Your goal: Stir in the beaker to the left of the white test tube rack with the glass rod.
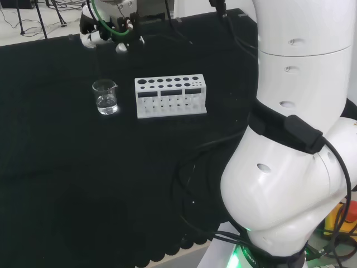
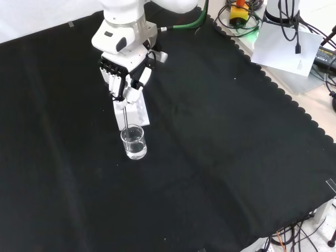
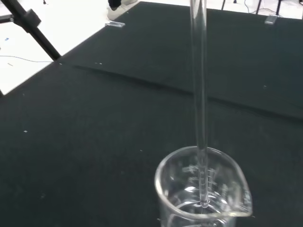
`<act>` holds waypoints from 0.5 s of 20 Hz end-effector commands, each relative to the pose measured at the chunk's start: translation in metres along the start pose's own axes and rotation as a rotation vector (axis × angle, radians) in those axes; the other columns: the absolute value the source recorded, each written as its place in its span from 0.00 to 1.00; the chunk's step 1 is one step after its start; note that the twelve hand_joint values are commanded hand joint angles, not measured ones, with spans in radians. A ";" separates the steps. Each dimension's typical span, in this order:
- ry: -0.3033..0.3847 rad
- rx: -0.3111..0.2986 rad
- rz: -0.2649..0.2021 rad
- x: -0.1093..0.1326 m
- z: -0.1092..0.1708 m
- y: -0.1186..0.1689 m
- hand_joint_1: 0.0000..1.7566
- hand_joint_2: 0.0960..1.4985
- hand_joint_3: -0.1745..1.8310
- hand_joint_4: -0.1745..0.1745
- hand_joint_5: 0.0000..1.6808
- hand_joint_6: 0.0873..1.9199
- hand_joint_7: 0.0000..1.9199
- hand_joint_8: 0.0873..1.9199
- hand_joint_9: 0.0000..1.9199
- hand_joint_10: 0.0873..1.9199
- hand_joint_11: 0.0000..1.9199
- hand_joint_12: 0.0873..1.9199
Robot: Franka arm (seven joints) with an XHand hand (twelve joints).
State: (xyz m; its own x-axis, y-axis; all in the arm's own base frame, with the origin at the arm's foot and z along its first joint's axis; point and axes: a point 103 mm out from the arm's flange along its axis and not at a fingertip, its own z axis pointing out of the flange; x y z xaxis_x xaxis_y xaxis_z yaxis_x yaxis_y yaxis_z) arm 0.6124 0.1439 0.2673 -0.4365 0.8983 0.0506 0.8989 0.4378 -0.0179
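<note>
A small clear beaker [image 1: 105, 96] with a little water stands left of the white test tube rack [image 1: 170, 96] in the head view. The black and white hand [image 2: 125, 73] hangs above the beaker [image 2: 133, 142], its fingers curled round the top of a thin glass rod [image 2: 126, 113]. The rod [image 3: 200, 94] points straight down, and its tip sits inside the beaker [image 3: 203, 189], dipping into the water near the wall. In the front view the rack [image 2: 139, 111] is partly hidden behind the hand and rod. The hand [image 1: 109, 30] shows at the head view's top edge.
Black cables [image 1: 192, 167] lie on the cloth beside the arm's big white links [image 1: 290, 139]. Past the cloth's scalloped edge [image 2: 273, 84] lie papers and more cables. A black tripod leg [image 3: 28, 21] stands off the cloth.
</note>
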 end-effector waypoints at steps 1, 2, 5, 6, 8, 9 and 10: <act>-0.020 0.010 0.021 -0.010 -0.003 -0.017 0.73 0.71 0.09 0.00 0.63 0.27 0.56 0.60 0.82 0.46 0.84 0.33; -0.024 0.011 0.023 -0.009 -0.004 -0.021 0.73 0.71 0.09 0.00 0.63 0.27 0.56 0.60 0.82 0.46 0.84 0.33; -0.026 0.008 0.015 0.001 -0.008 -0.028 0.73 0.71 0.09 0.00 0.63 0.27 0.56 0.60 0.82 0.46 0.84 0.33; -0.026 0.008 0.012 0.004 -0.009 -0.029 0.73 0.71 0.09 0.00 0.63 0.27 0.56 0.60 0.82 0.46 0.84 0.33; -0.023 0.008 0.000 0.012 -0.006 -0.029 0.73 0.71 0.09 0.00 0.63 0.27 0.56 0.60 0.82 0.46 0.84 0.33; -0.018 0.001 -0.007 0.018 -0.002 -0.029 0.73 0.71 0.09 0.00 0.63 0.27 0.56 0.60 0.82 0.46 0.84 0.33; -0.017 0.000 -0.018 0.023 -0.002 -0.027 0.73 0.71 0.09 0.00 0.63 0.27 0.56 0.60 0.82 0.46 0.84 0.33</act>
State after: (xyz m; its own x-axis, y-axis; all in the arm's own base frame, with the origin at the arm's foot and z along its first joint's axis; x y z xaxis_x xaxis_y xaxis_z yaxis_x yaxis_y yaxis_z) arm 0.5845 0.1367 0.2722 -0.4319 0.9014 0.0313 0.9010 0.4328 -0.0305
